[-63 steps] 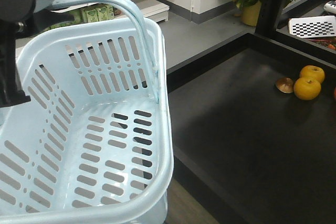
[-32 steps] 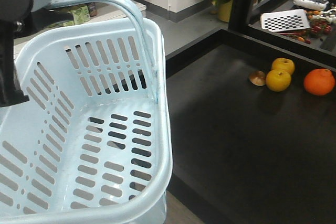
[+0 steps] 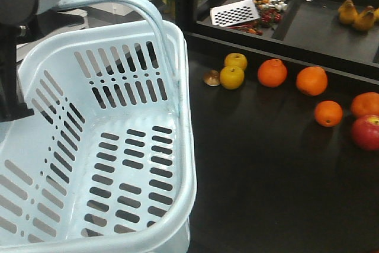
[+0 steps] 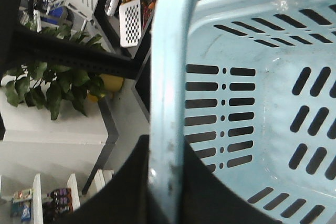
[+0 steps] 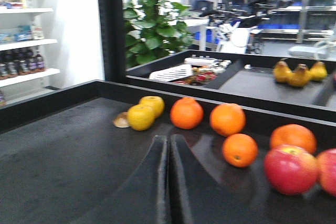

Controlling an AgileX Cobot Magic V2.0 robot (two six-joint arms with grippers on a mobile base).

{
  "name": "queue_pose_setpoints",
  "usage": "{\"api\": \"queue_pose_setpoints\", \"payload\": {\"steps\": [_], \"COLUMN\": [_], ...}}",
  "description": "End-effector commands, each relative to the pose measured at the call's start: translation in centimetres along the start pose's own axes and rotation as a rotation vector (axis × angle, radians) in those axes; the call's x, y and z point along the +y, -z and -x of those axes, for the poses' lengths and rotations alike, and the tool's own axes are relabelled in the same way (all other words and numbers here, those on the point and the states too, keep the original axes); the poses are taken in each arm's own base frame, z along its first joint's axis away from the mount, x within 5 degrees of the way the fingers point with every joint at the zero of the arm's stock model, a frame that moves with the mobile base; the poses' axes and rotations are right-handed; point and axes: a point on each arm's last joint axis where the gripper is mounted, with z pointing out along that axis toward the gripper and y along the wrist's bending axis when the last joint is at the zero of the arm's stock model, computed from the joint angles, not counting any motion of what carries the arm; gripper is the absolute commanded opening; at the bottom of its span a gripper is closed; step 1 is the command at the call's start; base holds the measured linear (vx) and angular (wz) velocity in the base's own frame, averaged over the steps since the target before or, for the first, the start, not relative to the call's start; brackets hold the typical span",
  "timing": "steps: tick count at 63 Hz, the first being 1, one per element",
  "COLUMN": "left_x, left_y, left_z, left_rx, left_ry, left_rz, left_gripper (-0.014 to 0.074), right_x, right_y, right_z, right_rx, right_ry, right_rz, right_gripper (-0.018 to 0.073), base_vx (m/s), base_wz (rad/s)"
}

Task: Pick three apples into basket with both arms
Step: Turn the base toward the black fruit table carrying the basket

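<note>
Oranges (image 3: 272,72) had swung into view at right. Basket (image 3: 185,164) overhung the black table's (image 3: 266,199) left edge, handle (image 4: 169,77) clamped by left gripper (image 4: 166,184); open tabletop between. Right gripper (image 5: 168,182) closed, empty.

Glossy plastic basket (image 3: 188,164), matt black tabletop (image 3: 266,194)

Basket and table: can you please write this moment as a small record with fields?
Basket: light blue, empty, beside the black table
Left gripper: shut on the handle
Right gripper: shut, holding nothing, over the table
Oranges: four, on the table
Yellow fruits: two, close together
Red apple: on the table at right, not picked
</note>
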Motion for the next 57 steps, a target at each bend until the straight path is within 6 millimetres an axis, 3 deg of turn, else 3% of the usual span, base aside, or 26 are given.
{"api": "queue_pose_setpoints", "payload": {"steps": [1,57], "left_x": [1.34,1.34], "left_y": [1.60,1.60], "left_z": [0.41,0.41], "left_rx": [-0.083,-0.083], "left_ry": [0.019,0.019], "left_rz": [0.106,0.106], "left_gripper": [-0.0006,-0.0006], "right_x": [-0.03,-0.03], "right_y": [0.00,0.00], "right_z": [0.35,0.35], "right_rx": [-0.068,-0.068], "right_ry": [0.007,0.007], "right_rz": [-0.005,-0.005], "right_gripper": [-0.0008,-0.0008], "base_vx": [0.00,0.04], "base_wz": [-0.47,-0.36]}}
